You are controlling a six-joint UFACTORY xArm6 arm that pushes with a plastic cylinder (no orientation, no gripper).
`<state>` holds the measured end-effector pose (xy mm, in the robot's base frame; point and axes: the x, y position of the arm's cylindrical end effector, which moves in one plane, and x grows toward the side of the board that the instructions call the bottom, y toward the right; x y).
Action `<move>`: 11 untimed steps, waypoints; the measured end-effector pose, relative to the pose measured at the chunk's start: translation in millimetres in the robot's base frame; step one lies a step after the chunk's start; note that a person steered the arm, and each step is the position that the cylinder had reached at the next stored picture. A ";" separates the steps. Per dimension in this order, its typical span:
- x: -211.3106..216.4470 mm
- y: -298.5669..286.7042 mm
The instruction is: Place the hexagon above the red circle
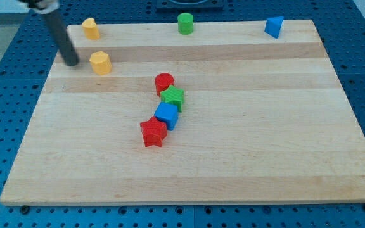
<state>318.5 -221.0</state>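
my tip (72,63), a bare rod without fingers, sits at 9 o'clock of the yellow hexagon (100,63), 9 o'clock of the red circle (164,82).

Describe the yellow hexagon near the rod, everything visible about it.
The yellow hexagon is a small, squat, faceted block, matte orange-yellow, standing flat on the wooden board in the view's upper left. My tip sits just to its left, with a narrow gap showing. A second yellow block lies above it, apart. Nothing else is close to it.
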 end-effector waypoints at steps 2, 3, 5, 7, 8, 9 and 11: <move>2.4 52.4; 24.1 37.9; 42.2 117.8; 35.2 74.8; -4.8 66.7; -22.5 91.9; 11.6 129.8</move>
